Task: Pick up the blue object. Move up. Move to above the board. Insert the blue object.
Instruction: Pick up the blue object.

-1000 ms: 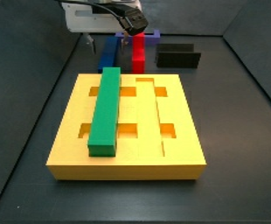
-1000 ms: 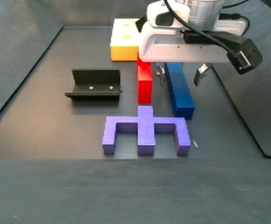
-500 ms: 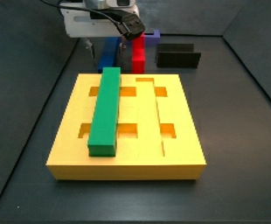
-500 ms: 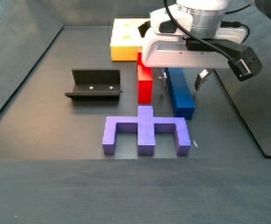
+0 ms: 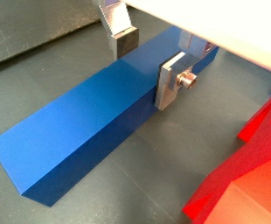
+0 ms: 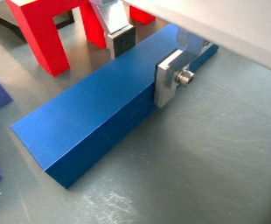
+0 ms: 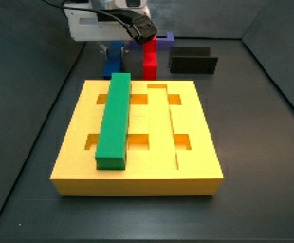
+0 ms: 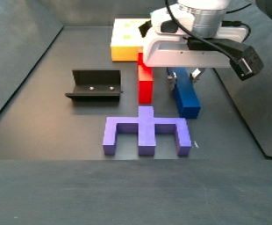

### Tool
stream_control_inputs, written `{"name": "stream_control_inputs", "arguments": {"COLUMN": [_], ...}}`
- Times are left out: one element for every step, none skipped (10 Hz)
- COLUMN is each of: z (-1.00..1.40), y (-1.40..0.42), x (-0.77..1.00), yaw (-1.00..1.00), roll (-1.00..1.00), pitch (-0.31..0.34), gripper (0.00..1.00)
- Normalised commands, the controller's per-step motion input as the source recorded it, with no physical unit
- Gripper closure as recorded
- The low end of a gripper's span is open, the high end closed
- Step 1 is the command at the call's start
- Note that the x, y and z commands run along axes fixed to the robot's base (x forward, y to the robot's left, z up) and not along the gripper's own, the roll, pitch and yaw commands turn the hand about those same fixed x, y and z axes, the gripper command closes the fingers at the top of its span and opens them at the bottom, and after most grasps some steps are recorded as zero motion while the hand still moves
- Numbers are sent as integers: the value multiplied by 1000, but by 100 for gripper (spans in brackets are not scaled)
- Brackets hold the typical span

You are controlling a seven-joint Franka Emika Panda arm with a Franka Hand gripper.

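The blue object (image 5: 91, 122) is a long dark-blue bar lying flat on the dark floor. It also shows in the other wrist view (image 6: 97, 122) and in both side views (image 7: 112, 65) (image 8: 189, 101). My gripper (image 5: 148, 63) (image 6: 146, 59) is down over the bar's middle, with one finger on each long side. The near finger (image 5: 173, 83) lies flush against the bar's side, so the gripper looks shut on the bar. The gripper also shows in both side views (image 7: 118, 49) (image 8: 183, 75). The yellow board (image 7: 194, 142) (image 8: 125, 39) lies apart from the bar.
A green bar (image 7: 114, 119) lies lengthwise in a groove of the board. A red piece (image 8: 145, 83) (image 6: 45, 26) stands right beside the blue bar. A purple bracket-shaped block (image 8: 148, 134) lies off the bar's near end. The black fixture (image 8: 94, 85) (image 7: 194, 62) stands further aside.
My gripper has come down over the blue bar, and its fingers now sit against the bar's sides. The bar still rests on the floor.
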Motion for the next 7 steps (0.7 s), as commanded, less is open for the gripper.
{"name": "stream_control_inputs", "arguments": {"z": [0, 0, 0, 0, 0, 0, 0], "y": [0, 0, 0, 0, 0, 0, 0], "x": [0, 0, 0, 0, 0, 0, 0], "yaw": [0, 0, 0, 0, 0, 0, 0], "roll": [0, 0, 0, 0, 0, 0, 0], "pitch": [0, 0, 0, 0, 0, 0, 0], "gripper": [100, 100, 100, 100, 100, 100, 100]}}
